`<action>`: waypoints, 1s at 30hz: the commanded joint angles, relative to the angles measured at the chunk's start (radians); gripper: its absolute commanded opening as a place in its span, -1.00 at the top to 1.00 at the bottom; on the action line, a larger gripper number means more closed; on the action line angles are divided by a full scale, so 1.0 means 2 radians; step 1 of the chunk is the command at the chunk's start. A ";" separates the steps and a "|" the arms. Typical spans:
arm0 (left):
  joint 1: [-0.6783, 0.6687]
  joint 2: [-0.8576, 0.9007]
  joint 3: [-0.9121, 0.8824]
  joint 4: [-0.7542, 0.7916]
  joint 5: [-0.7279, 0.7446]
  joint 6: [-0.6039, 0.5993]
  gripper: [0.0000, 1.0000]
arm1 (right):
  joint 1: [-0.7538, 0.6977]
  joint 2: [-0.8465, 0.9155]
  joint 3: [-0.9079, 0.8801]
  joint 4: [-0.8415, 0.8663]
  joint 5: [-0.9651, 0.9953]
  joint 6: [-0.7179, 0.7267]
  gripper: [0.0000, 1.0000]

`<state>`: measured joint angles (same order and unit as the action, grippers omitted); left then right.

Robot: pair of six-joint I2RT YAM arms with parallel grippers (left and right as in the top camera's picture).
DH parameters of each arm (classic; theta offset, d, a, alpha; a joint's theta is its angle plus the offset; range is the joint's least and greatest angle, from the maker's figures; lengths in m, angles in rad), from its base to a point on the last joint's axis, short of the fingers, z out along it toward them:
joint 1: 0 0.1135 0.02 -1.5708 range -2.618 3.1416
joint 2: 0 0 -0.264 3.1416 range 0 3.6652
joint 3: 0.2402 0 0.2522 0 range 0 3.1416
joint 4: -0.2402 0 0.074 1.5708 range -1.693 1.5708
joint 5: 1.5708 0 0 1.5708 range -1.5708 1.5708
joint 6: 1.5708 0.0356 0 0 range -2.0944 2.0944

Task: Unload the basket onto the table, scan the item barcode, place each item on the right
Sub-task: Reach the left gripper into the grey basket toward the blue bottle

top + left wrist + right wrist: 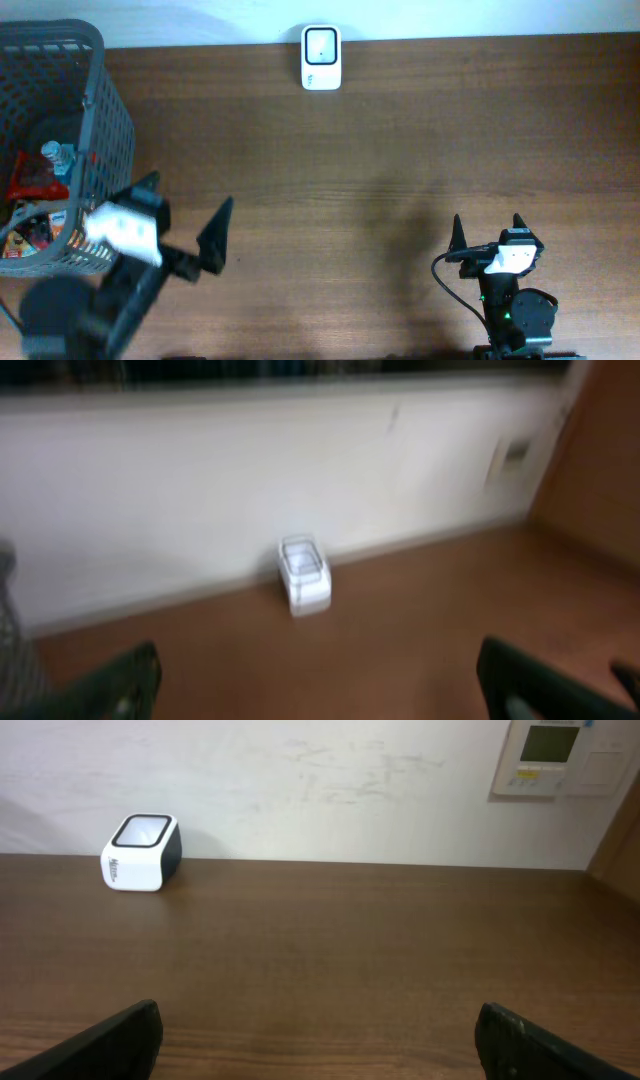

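The items [35, 190] lie in the grey basket [110, 120] at the left edge of the table [350, 180], none grasped. I see the white scanner [321, 57] at the far edge. The left gripper [190, 195], just beside the basket, is released wide and empty. The right gripper [487, 222] is likewise released and empty.

You have soft, even light. Your left wrist view is blurred throughout; your right wrist view is sharp.

It looks like a mock shop checkout in a plain room. A white barcode scanner [321, 58] stands at the wooden table's [400, 160] far edge against a white wall [300, 780]. A grey basket [100, 110] of packaged goods [35, 182] sits at its left edge, and a control panel [550, 758] hangs on the wall.
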<state>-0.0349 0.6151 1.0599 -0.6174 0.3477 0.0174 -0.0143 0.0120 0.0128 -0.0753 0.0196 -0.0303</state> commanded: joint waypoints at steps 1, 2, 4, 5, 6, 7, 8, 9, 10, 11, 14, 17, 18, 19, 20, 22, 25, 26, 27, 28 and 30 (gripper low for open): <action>0.003 0.080 0.076 -0.063 0.002 0.020 -0.98 | -0.004 -0.003 -0.004 -0.002 0.008 0.000 -0.97; 0.003 0.093 0.084 -0.066 0.014 0.021 -0.98 | -0.004 -0.003 -0.004 -0.002 0.008 0.000 -0.97; 0.003 0.116 0.096 -0.063 0.018 0.021 -0.98 | -0.004 -0.003 -0.004 -0.002 0.008 0.000 -0.97; 0.003 0.128 0.106 -0.065 0.011 0.020 -0.98 | -0.004 -0.003 -0.004 -0.002 0.008 0.000 -0.97; 0.003 0.137 0.114 -0.070 0.006 0.020 -0.98 | -0.004 -0.003 -0.004 -0.002 0.008 0.000 -0.97; 0.003 0.153 0.134 -0.087 -0.006 0.020 -0.98 | -0.004 -0.003 -0.004 -0.002 0.008 0.000 -0.97; 0.003 0.169 0.155 -0.109 -0.025 0.017 -0.98 | -0.004 -0.003 -0.004 -0.002 0.008 0.000 -0.97; 0.003 0.187 0.180 -0.137 -0.055 0.008 -0.98 | -0.004 -0.003 -0.004 -0.002 0.008 0.000 -0.97; 0.003 0.209 0.212 -0.172 -0.093 0.001 -0.98 | -0.004 -0.003 -0.004 -0.002 0.008 0.000 -0.97; 0.003 0.231 0.244 -0.204 -0.130 -0.001 -0.98 | -0.004 -0.003 -0.004 -0.002 0.008 0.000 -0.97; 0.003 0.300 0.343 -0.285 -0.211 -0.021 -0.98 | -0.004 -0.003 -0.004 -0.002 0.008 0.000 -0.97; 0.003 0.343 0.394 -0.296 -0.215 -0.024 -0.98 | -0.004 -0.003 -0.004 -0.002 0.008 0.000 -0.97; 0.003 0.350 0.394 -0.294 -0.215 -0.024 -0.98 | -0.004 -0.003 -0.004 -0.002 0.008 0.000 -0.97; 0.003 0.360 0.394 -0.295 -0.216 -0.024 -0.98 | -0.004 -0.003 -0.004 -0.002 0.008 0.000 -0.97; 0.003 0.370 0.394 -0.299 -0.216 -0.024 -0.98 | -0.004 -0.003 -0.004 -0.002 0.008 0.000 -0.97; 0.003 0.389 0.394 -0.294 -0.209 -0.026 -0.98 | -0.004 -0.003 -0.004 -0.002 0.008 0.000 -0.97; 0.014 0.399 0.398 -0.273 -0.207 -0.070 -0.98 | -0.004 -0.003 -0.004 -0.002 0.008 0.000 -0.97; 0.023 0.400 0.402 -0.262 -0.204 -0.082 -0.98 | -0.004 -0.003 -0.004 -0.002 0.008 0.000 -0.97; 0.035 0.400 0.409 -0.248 -0.193 -0.081 -0.98 | -0.004 -0.003 -0.004 -0.002 0.008 0.000 -0.97; 0.048 0.400 0.415 -0.234 -0.186 -0.081 -0.98 | -0.004 -0.003 -0.004 -0.002 0.008 0.000 -0.97; 0.084 0.400 0.419 -0.196 -0.181 -0.082 -0.98 | -0.004 -0.003 -0.004 -0.002 0.008 0.000 -0.97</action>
<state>0.0452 1.4319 1.8442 -1.0794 -0.0380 -0.1036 -0.0170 0.0120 0.0128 -0.0757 0.0196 -0.0299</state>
